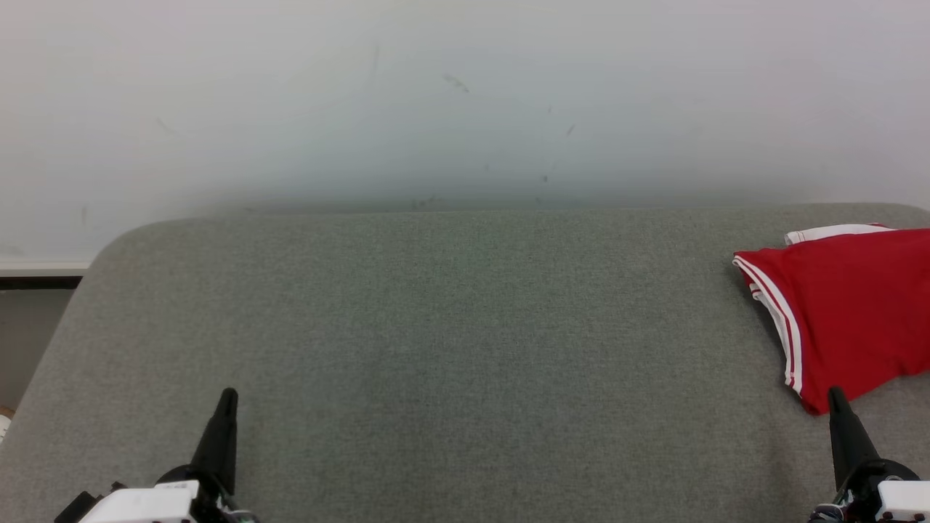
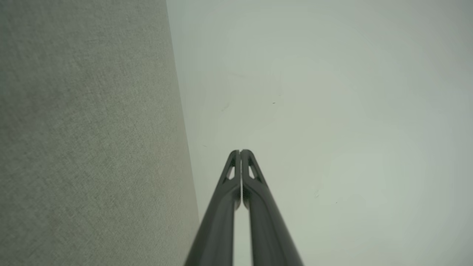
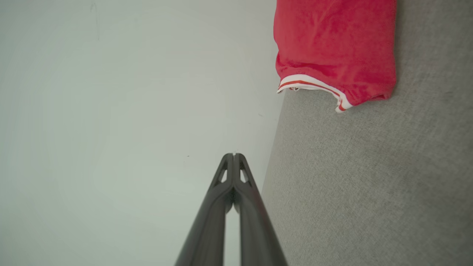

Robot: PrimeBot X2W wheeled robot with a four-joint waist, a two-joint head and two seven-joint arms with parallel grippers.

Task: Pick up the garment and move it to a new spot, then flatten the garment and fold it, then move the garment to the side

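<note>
Red garment [image 1: 850, 312] w/ white striped trim lies folded on the grey table [image 1: 436, 349], at the far right side. It's partly cut off by the head view's right edge. It rests flat on the table top, lying free. A white-edged bit pokes out at its far side.

Left gripper [image 1: 227, 396] sits low left in the head view, fingers pressed together & empty. It points fwd over bare table, well apart from the garment. The left wrist view shows the two tips meeting, w/ table on one side & a pale wall [image 2: 332, 111] ahead.

Right gripper [image 1: 835, 396] sits low right, fingers also together & empty. In the head view its tip overlaps the garment's near corner, but contact can't be told from there. The right wrist view shows the closed fingers aimed along the table edge toward the wall. There the garment is off to the upper right on the table, clear of the tips.
</note>
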